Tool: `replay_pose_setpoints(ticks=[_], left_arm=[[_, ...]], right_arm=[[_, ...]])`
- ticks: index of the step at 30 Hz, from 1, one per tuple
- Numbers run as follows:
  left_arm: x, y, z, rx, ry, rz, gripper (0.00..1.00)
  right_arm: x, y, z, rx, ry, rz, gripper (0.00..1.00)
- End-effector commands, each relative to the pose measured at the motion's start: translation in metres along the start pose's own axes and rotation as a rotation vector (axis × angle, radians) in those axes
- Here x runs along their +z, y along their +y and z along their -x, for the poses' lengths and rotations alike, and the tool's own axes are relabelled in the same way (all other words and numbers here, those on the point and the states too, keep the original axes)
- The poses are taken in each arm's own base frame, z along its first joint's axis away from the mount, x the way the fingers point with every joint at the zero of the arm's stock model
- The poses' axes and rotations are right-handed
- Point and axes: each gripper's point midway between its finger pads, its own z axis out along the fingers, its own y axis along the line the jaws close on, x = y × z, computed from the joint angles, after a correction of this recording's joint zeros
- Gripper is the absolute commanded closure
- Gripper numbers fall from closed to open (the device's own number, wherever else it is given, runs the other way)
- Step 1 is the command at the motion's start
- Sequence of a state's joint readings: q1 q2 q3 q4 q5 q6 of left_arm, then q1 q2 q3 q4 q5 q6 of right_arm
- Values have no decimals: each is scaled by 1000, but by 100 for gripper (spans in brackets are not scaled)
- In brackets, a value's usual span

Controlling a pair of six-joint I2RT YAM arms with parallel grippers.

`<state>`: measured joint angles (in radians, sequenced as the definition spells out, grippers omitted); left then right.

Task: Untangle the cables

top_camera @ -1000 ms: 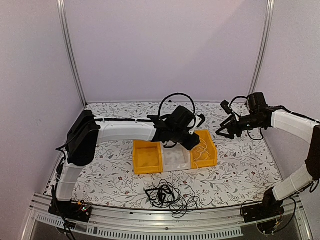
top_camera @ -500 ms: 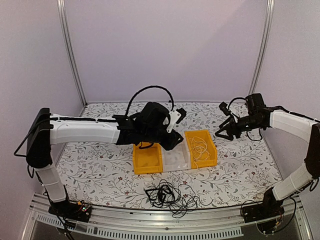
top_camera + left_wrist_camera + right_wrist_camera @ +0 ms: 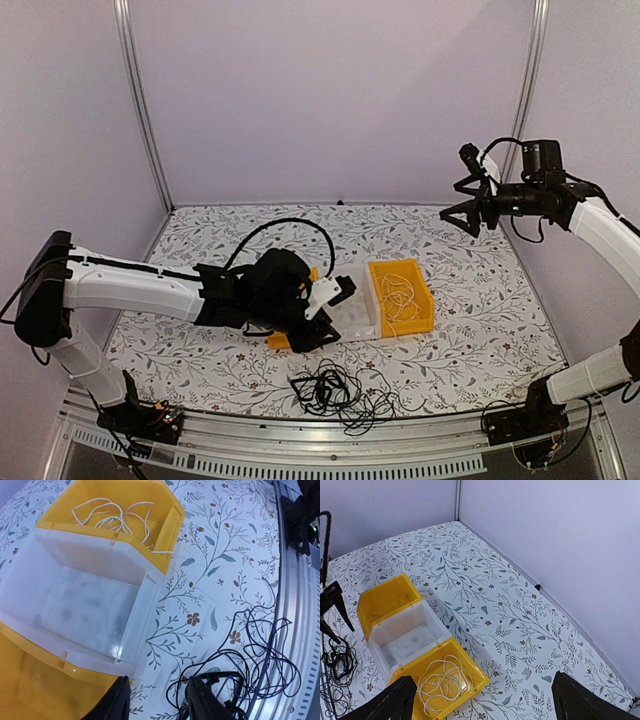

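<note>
- Bench [image 3: 480, 330]: flower-patterned top across the lower half of the top view.
- Black cables [image 3: 335, 390]: one loose tangled heap at the lower centre of the top view. It lies on the bench by the near edge, in front of the bins and apart from them.
- White cable [image 3: 400, 298]: loosely coiled inside the yellow bin [image 3: 428, 318] at the right end of the row; one strand trails over its rim.
- Clear bin [image 3: 395, 625]: middle of the row, touching the bins on both sides.
- Second yellow bin [image 3: 385, 600]: left end of the row in the top view, mostly hidden under the left arm.
- Left hand [image 3: 160, 702]: low over the row's left end, fingers partly apart with nothing between them. The black heap is just beside them.
- Right hand [image 3: 483, 677]: high above the bench at the upper right of the top view, well apart from the bins. Fingers spread wide, holding nothing.
</note>
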<state>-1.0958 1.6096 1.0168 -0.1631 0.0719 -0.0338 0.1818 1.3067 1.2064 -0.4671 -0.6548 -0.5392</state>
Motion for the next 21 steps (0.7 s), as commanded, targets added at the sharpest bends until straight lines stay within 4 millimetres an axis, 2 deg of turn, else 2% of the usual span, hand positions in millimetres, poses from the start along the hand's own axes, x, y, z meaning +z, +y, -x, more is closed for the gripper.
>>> replay_pose_setpoints(ticks=[1, 4, 6, 9, 12, 13, 17, 21], left_arm=[[-9, -15, -20, -24, 34, -38, 62], [-8, -31, -28, -38, 36, -112, 66], [-7, -37, -33, -42, 38, -126, 66], [-6, -43, -43, -43, 42, -133, 64], [-3, -42, -47, -52, 40, -123, 63], [-3, -42, -49, -53, 38, -120, 63], [-2, -41, -42, -64, 4, -116, 62], [-6, -43, -32, -71, -58, -119, 62]], right_arm=[[-3, 43, 7, 16, -55, 256, 6], [17, 67, -22, -26, 25, 319, 19], [28, 92, -46, -69, 88, 369, 25], [38, 144, -80, -118, 165, 503, 31], [44, 196, -111, -177, 251, 623, 33], [46, 207, -121, -188, 278, 648, 33], [51, 235, -149, -194, 375, 723, 35], [42, 248, -166, -200, 433, 793, 40]])
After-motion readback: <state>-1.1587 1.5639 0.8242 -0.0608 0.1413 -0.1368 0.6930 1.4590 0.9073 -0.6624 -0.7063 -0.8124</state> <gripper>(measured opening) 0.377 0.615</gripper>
